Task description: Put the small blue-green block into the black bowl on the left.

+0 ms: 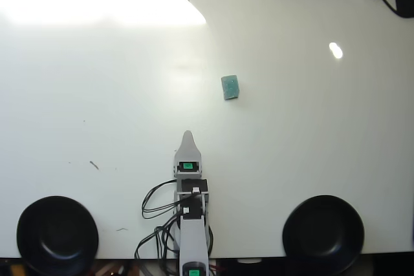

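A small blue-green speckled block (230, 86) sits on a glossy white table (97, 95). Two round bowls, one at lower left (57, 234) and one at lower right (323, 233), are plain black. The pale grey plastic gripper (187, 139) carries a green patch and black cables (158, 218).
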